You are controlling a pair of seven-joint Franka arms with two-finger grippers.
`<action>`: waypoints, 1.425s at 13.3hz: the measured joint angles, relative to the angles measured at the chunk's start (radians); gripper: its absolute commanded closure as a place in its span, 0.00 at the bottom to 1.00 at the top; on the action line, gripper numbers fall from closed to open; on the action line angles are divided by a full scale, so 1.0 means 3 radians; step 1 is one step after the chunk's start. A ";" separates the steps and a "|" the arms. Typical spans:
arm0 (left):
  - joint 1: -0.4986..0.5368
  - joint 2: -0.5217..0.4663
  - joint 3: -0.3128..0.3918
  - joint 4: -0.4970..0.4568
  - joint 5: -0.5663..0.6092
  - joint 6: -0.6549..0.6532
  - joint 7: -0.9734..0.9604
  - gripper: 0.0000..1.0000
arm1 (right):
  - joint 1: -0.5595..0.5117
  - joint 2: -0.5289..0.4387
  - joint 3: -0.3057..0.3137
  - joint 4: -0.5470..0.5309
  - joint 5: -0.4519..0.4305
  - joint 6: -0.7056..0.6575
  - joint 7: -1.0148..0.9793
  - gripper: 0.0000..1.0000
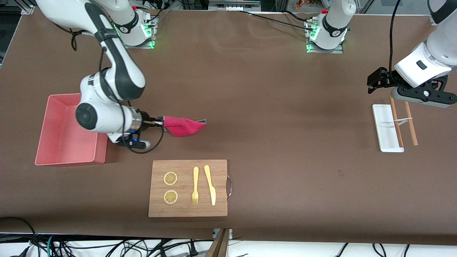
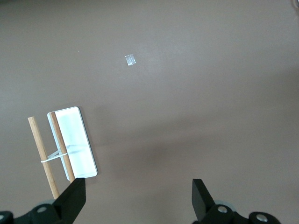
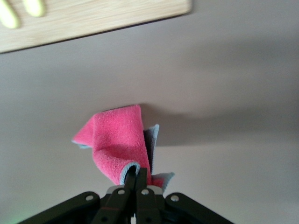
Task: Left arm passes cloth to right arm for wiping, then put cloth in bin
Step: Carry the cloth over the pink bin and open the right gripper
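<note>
Gripping the cloth by one edge, the right pincer holds it well above the table just beside the bin. The left pincer waits with its fingers apart over the white tray, out of the way.

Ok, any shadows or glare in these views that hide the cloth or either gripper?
Front view: even light, a soft shadow beside the cloth, which the right gripper pinches clearly. Right wrist view: a broad shadow band on the table past the cloth, hiding nothing. Left wrist view: the white tray glares slightly; the open left gripper shows sharply over bare table.
</note>
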 measured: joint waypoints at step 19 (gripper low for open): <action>-0.0006 0.0001 0.0000 0.0000 0.0000 0.0000 0.0000 0.00 | -0.0383 -0.0789 -0.0793 0.0357 -0.0736 -0.1291 -0.2049 1.00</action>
